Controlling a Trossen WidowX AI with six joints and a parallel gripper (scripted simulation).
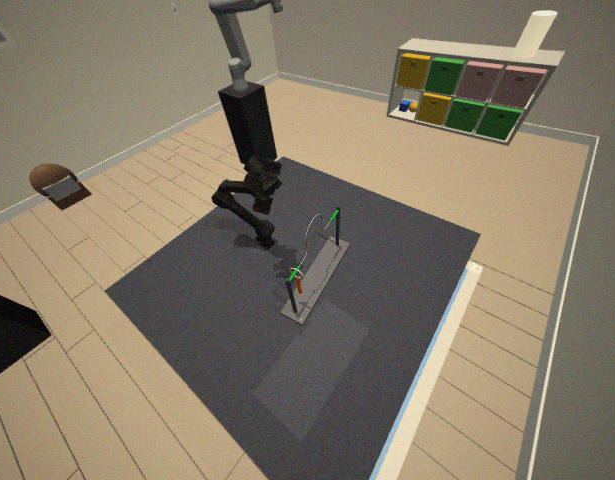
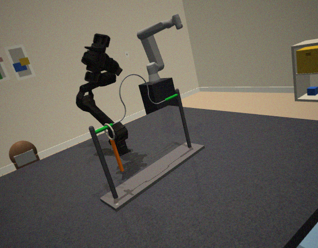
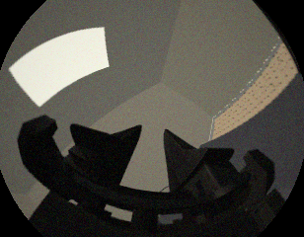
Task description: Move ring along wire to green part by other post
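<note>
The ring (image 1: 298, 278) (image 2: 114, 132) is hung on the green part (image 1: 293, 275) (image 2: 101, 129) of the wire (image 1: 307, 235) (image 2: 120, 92) beside the near post (image 1: 292, 296) (image 2: 103, 163), and the wire is seen to run through it. The orange handle (image 1: 299, 285) (image 2: 117, 155) is left hanging below the ring, its lower end held clear of the base (image 1: 323, 268) (image 2: 159, 170). The handle is not gripped.

The gripper (image 1: 263, 207) (image 2: 118, 70) (image 3: 152, 129) is carried high on the black arm (image 1: 245, 214) (image 2: 97, 112), well apart from the ring and handle. Its jaws are parted, and in the wrist view a gap is seen between the fingertips, with nothing clamped there. No part of the arm is seen to be in contact with the wire.

The second green part (image 1: 334, 214) (image 2: 171, 97) is found beside the far post (image 1: 338, 227) (image 2: 183, 120). Between the two, the thin grey part is bent up into a tall hump, then dipped low. Both posts are stood on the base, which is laid flat on the dark mat (image 1: 193, 289) (image 2: 233, 160). Behind, a grey arm (image 1: 235, 41) (image 2: 153, 50) is mounted on a black block (image 1: 248, 124) (image 2: 159, 92).
</note>
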